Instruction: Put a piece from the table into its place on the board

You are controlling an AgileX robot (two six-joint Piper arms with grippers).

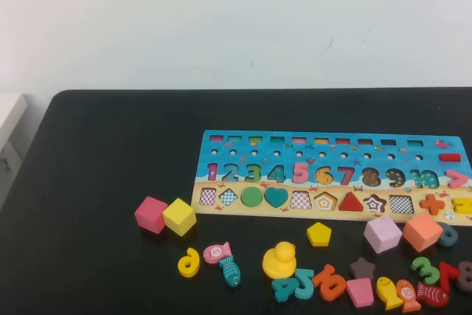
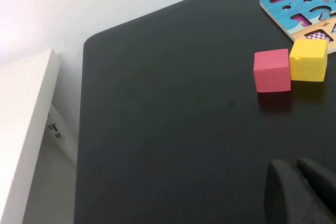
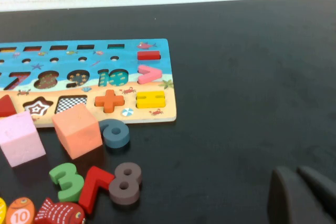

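The piece, a small flat yellow pentagon (image 1: pixel 318 234), lies on the black table (image 1: pixel 96 182) just in front of the board (image 1: pixel 383 154), close to the board's pentagon cut-out (image 1: pixel 325 201). The board's circle, heart and triangle holes hold shapes. Neither arm shows in the high view. In the left wrist view my left gripper (image 2: pixel 296 169) is shut and holds nothing, high over bare table, well short of the pink cube (image 2: pixel 272 70) and the board's corner (image 2: pixel 283 10). My right gripper (image 3: pixel 297 174) is shut and holds nothing, over bare table to the right of the board (image 3: pixel 126 48).
A pink cube (image 1: pixel 150 214) and a yellow cube (image 1: pixel 179 217) sit left of the board. A yellow duck (image 1: pixel 279 260), a lilac cube (image 1: pixel 382 233), an orange cube (image 1: pixel 422 232) and several loose numbers and fish crowd the front. A white shelf (image 2: pixel 26 129) stands beyond the table's left edge.
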